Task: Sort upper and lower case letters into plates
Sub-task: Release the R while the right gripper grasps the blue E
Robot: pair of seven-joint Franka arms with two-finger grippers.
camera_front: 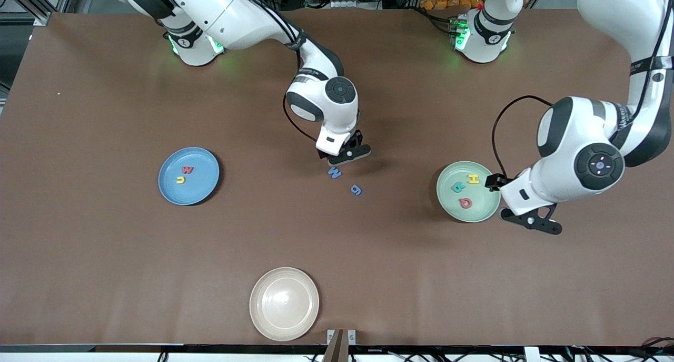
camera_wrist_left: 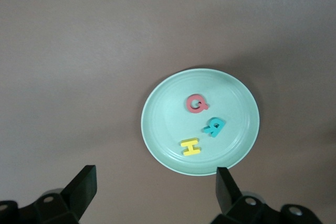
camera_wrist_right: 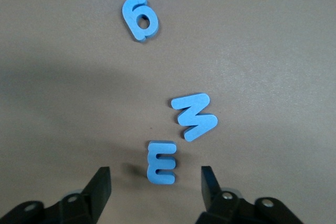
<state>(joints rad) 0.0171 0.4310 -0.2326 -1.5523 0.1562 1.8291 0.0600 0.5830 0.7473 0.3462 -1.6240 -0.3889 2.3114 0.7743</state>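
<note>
Right wrist view, right hand (camera_wrist_right: 156,187) fingers parted astride blue E (camera_wrist_right: 161,161), not touching, left hand (camera_wrist_left: 156,187) wide, empty

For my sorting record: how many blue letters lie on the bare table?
3: the E between the right gripper's fingers, the M beside it, the g nearest the front camera.

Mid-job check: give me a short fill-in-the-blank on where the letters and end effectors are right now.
1. The round blue plate holds ____ foam letters.
2. The yellow H, teal R and red-pink Q lie in the pale ____ plate.
3. The right end effector is over the blue letter ____, which lies on the brown table.
4. The cream-beige plate holds ____ letters.

Missing words: two; green; E; no
</note>
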